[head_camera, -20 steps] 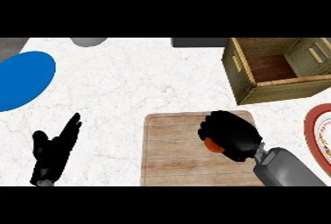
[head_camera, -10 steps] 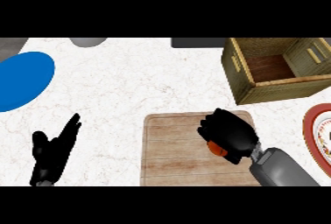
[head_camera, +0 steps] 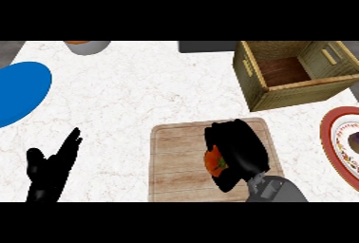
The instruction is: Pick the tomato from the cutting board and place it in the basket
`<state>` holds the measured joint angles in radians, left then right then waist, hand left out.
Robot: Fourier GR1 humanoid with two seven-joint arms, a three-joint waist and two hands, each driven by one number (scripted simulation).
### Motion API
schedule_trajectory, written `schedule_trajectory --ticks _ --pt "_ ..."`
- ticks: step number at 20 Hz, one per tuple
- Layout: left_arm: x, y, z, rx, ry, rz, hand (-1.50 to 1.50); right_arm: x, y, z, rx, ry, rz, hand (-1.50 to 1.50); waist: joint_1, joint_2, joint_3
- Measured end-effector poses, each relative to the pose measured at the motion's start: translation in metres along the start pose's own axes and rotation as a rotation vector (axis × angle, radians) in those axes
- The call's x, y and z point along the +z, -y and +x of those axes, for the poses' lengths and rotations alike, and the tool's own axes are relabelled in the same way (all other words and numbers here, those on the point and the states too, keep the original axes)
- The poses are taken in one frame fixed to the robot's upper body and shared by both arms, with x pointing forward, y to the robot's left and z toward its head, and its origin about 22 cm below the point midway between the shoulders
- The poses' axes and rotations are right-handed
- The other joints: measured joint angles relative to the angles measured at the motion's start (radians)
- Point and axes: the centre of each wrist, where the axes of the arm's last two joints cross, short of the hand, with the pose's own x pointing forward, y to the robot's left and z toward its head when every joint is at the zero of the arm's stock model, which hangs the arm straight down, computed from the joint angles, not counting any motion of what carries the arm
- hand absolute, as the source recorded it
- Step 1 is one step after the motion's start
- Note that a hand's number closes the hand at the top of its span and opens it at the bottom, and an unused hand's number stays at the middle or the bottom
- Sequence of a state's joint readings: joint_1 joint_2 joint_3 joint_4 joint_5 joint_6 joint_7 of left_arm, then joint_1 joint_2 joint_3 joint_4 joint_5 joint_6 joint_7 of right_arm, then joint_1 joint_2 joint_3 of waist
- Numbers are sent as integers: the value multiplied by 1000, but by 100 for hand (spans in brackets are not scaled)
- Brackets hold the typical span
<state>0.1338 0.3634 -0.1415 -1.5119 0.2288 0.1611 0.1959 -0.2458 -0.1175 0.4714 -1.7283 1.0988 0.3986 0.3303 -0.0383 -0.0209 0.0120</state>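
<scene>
The tomato (head_camera: 213,161) is red-orange and partly hidden; about half of it shows at the left of my right hand (head_camera: 238,151), whose fingers curl round it over the wooden cutting board (head_camera: 179,156). The board lies at the lower middle of the counter. The wicker basket (head_camera: 261,98) with a dark wooden floor stands at the upper right, beyond the board. At the lower left my left hand (head_camera: 49,170) rests open with fingers up, well apart from the board.
A blue plate (head_camera: 20,90) lies at the left edge. A red-rimmed plate (head_camera: 335,142) sits at the right edge beside the board. A grey bowl (head_camera: 88,46) and a dark object (head_camera: 207,46) stand along the far edge.
My right hand has turned and closed further round the tomato, shifting slightly back toward the near edge. The left hand has not moved.
</scene>
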Motion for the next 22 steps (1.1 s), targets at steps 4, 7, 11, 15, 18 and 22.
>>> schedule_trajectory --ticks 4,7,11,15,18,22 --pt "1 -3 1 6 6 2 0 17 33 7 -327 -20 -197 150 5 4 3" --pt "0 -1 1 6 5 1 0 33 68 14 -480 -19 -359 150 9 4 1" --pt "-2 3 4 5 2 -6 0 55 116 22 -601 -55 -499 150 18 4 -1" --pt "-3 3 5 -3 5 -13 0 65 160 24 -631 -126 -596 150 24 5 -2" --pt "-4 2 4 -4 6 -18 0 67 192 19 -654 -144 -675 150 26 6 -2" --pt "-5 3 4 -1 9 -19 0 65 232 7 -672 -170 -745 150 29 6 -2"
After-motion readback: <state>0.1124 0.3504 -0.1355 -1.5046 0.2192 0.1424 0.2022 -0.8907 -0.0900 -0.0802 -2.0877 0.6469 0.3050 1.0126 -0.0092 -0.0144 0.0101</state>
